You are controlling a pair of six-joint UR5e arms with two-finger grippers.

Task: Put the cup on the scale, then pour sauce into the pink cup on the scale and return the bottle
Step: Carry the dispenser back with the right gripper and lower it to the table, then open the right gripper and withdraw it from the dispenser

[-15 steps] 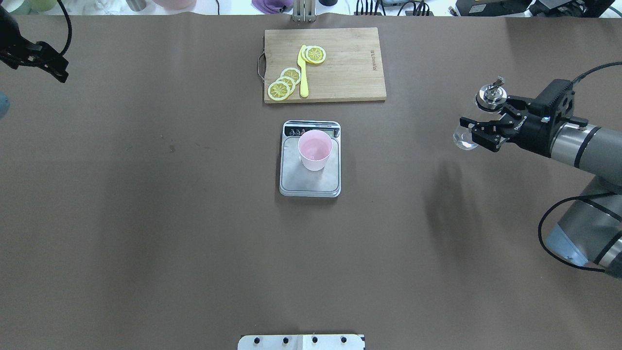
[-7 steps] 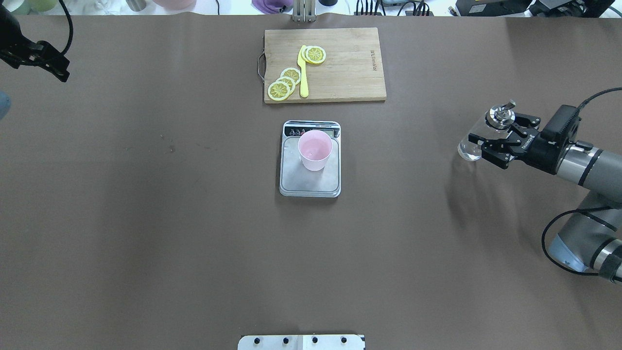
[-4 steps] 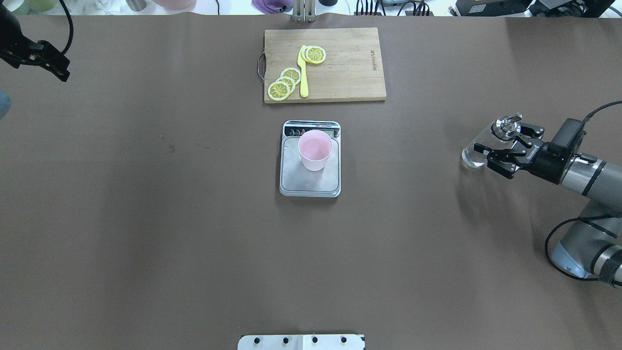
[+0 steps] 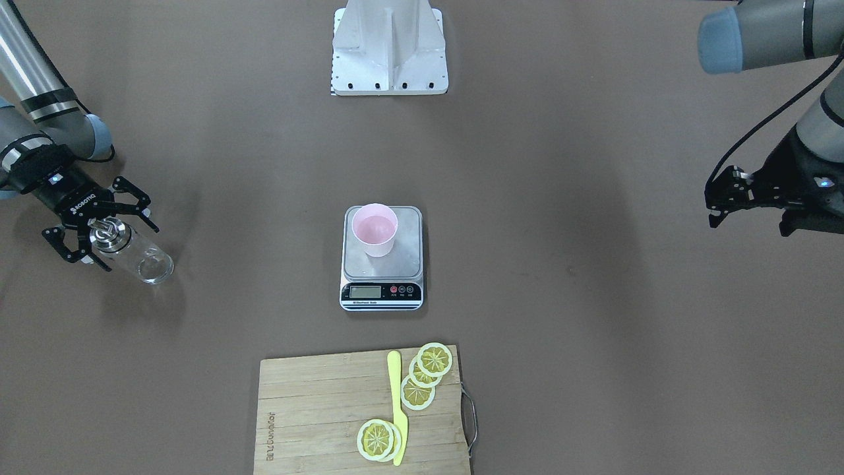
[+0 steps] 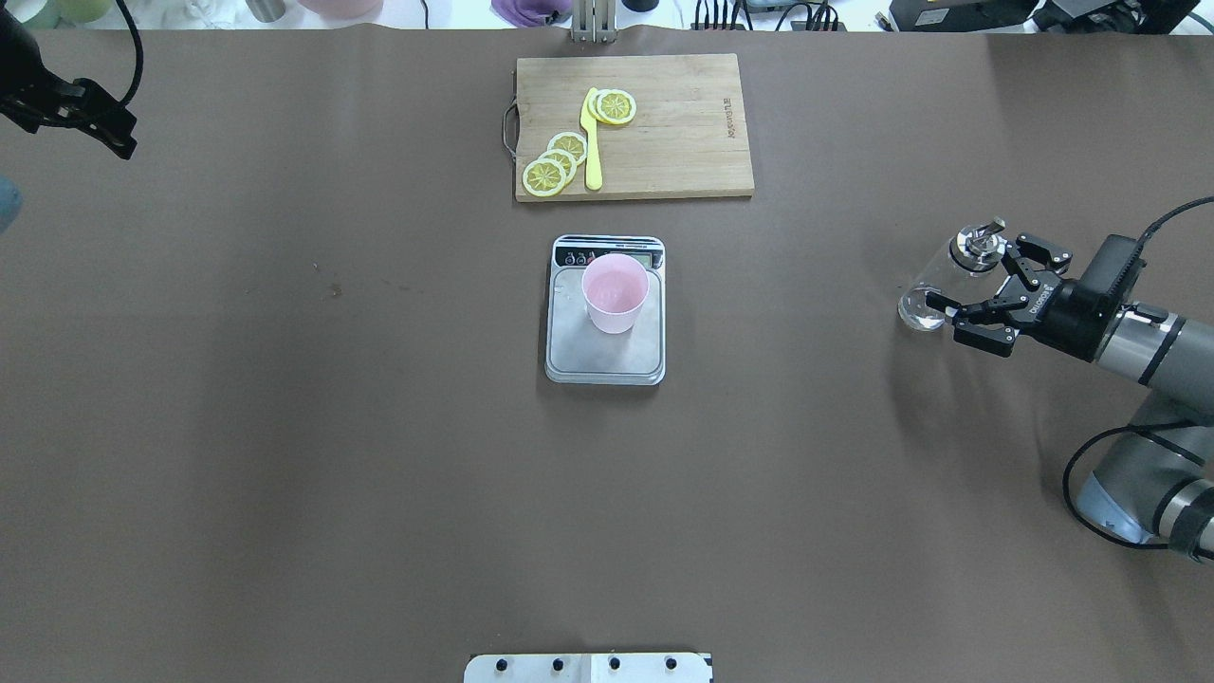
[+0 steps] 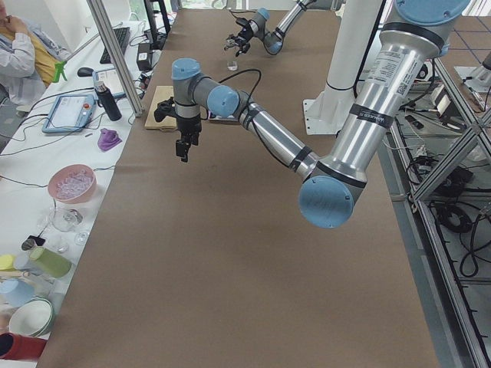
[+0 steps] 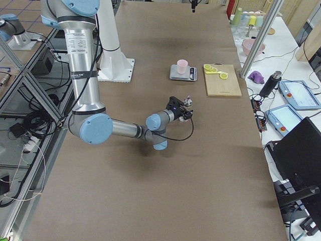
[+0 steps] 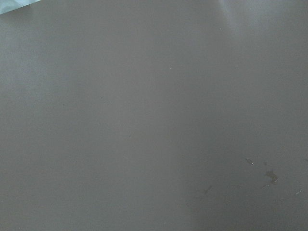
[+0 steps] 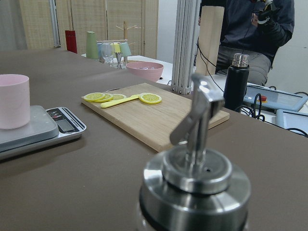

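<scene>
Your light is even and diffuse from above, so the brown table [image 5: 285,427] reads mid-bright with no hard glare. Shadows stay soft: a blurred one lies just below the bottle [image 4: 135,256] at the left of the front-facing view. The left wrist view is flat grey-brown, paler at upper left. In the right wrist view the bottle blurs toward the bottom edge.

right claw [image 5: 972,272] wide open

left pincer [image 6: 182,149] hanging over brown table [image 6: 230,253], right arm [image 6: 270,29] far behind
</scene>
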